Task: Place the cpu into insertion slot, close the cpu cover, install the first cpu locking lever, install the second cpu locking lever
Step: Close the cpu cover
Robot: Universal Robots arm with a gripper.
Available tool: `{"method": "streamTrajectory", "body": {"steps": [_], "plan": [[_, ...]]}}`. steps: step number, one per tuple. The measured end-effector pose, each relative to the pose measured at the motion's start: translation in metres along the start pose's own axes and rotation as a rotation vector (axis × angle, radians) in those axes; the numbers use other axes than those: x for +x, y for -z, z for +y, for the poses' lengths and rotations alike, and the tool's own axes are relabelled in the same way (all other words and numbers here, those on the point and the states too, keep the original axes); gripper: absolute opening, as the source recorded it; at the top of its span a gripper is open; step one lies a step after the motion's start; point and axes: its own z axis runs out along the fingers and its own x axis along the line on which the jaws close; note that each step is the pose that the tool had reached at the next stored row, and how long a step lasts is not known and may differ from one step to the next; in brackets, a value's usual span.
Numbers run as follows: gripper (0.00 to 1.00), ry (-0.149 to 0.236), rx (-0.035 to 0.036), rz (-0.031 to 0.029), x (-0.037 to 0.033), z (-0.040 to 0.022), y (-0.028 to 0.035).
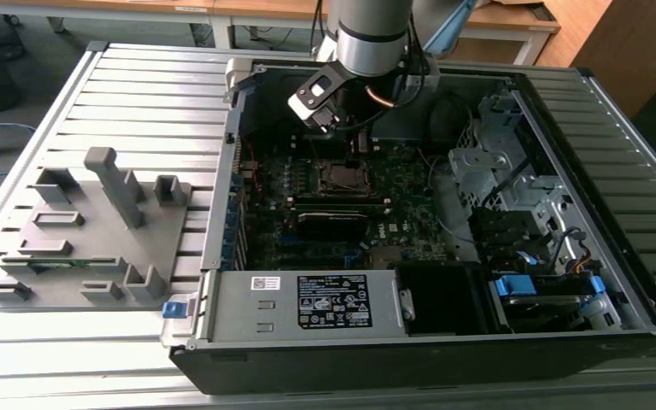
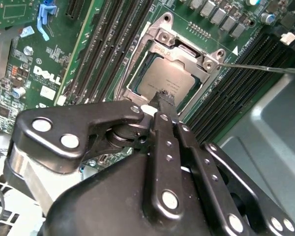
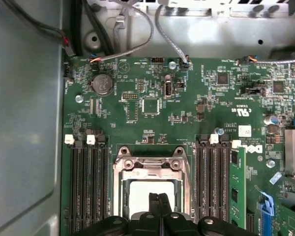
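We logged jaws clenched, empty, just above cpu (image 2: 160,78) | cpu cover (image 2: 182,46) lay over it; lever (image 2: 260,67) stuck out

even room light, white glare on the cpu (image 3: 140,196) and case wall (image 3: 211,32), darker deep inside.

cpu (image 2: 164,81) with its grey metal top sits flat in the insertion slot (image 1: 340,176) mid green board; silver cpu cover (image 3: 150,163) lies down over it; chip shows through the window
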Motion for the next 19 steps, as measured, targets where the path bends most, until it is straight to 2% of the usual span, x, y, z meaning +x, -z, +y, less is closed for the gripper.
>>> {"method": "streamTrajectory", "body": {"steps": [6, 19], "plan": [[0.11, 0.076, 0.0000, 0.0020, 0.0001, -0.0001, -0.0004], [0.11, 0.092, 0.0000, 0.0023, 0.0000, -0.0001, -0.0004]]}}
